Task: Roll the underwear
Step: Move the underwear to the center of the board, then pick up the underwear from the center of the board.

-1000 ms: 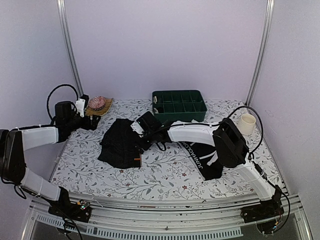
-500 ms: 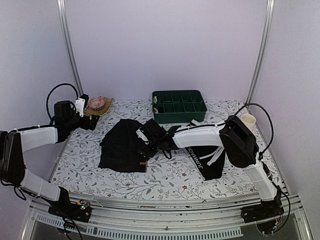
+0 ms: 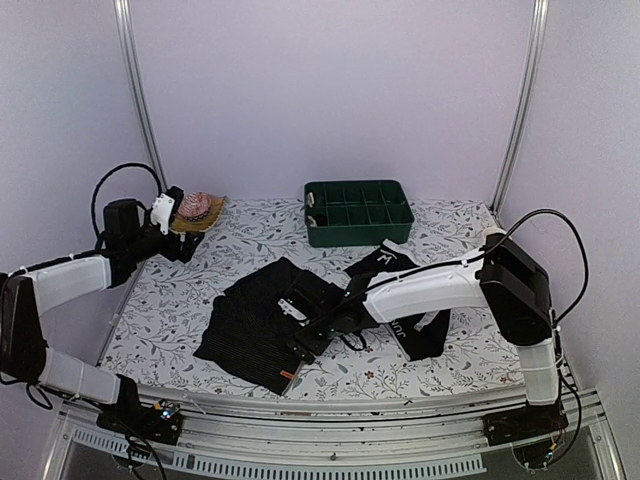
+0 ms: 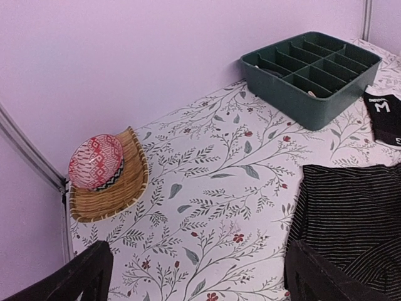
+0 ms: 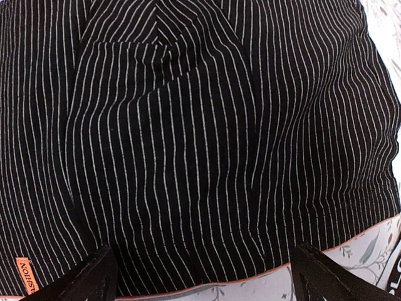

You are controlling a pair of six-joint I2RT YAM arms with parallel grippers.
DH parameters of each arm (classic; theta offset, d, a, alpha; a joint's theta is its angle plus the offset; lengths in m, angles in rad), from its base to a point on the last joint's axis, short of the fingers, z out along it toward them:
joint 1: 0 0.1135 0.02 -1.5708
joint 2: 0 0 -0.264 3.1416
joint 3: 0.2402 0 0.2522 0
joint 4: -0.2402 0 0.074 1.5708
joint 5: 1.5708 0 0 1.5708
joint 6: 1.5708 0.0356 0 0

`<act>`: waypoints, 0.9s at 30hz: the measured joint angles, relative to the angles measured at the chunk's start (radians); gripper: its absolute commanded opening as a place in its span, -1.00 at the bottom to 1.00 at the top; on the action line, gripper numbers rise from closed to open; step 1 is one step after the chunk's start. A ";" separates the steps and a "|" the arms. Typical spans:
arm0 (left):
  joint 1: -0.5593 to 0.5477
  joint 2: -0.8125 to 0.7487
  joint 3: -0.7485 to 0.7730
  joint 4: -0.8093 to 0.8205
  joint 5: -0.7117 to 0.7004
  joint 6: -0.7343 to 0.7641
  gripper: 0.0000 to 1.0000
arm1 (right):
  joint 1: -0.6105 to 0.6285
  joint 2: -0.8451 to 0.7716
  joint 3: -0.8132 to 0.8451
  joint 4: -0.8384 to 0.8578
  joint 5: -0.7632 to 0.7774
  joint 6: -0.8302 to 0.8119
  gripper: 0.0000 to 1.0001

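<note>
- Black pinstriped cloth, the striped pair [image 3: 255, 325], lies spread on the table [image 3: 170, 310] near the middle of the front edge. It is mostly flat with several folds and creases. An orange tag [image 5: 22, 274] sits at its hem, and no roll is begun.
- Right gripper [image 3: 300, 332] is low over the hem end of this pair. In the wrist view its fingers [image 5: 94, 276] stand wide apart with only flat fabric between them, so nothing is gripped. Whether the tips touch the cloth cannot be told.
- Lettered pair [image 3: 428, 338], black with white waistband print, lies rumpled to the right of the striped pair, partly hidden beneath the right arm. It is also unrolled.
- Left gripper [image 4: 197, 279] hovers at the far left of the table near the basket [image 4: 135, 182] that holds a red bowl [image 4: 95, 162]. It is spread apart and empty, well apart from both garments.
- Green tray [image 3: 358, 228] stands at the back of the table, and no garment shows in it.
- Progress, as a judgement: the task is at an early stage. One garment appears laid out ready for rolling, and neither garment is rolled.
- Remaining, as a judgement: take an edge of the striped pair and roll it along its length, then flatten and roll the lettered pair likewise.
</note>
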 measured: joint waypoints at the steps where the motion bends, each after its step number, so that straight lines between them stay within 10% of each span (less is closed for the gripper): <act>1: -0.003 0.001 0.002 -0.013 0.019 0.016 0.97 | 0.000 -0.013 -0.016 -0.002 -0.006 0.004 0.97; 12: -0.083 0.247 0.300 -0.159 0.185 0.187 0.97 | -0.209 -0.196 -0.191 0.124 -0.202 0.079 0.98; 27: -0.211 0.937 1.054 -0.664 0.266 0.306 0.45 | -0.371 -0.183 -0.286 0.365 -0.433 0.167 0.75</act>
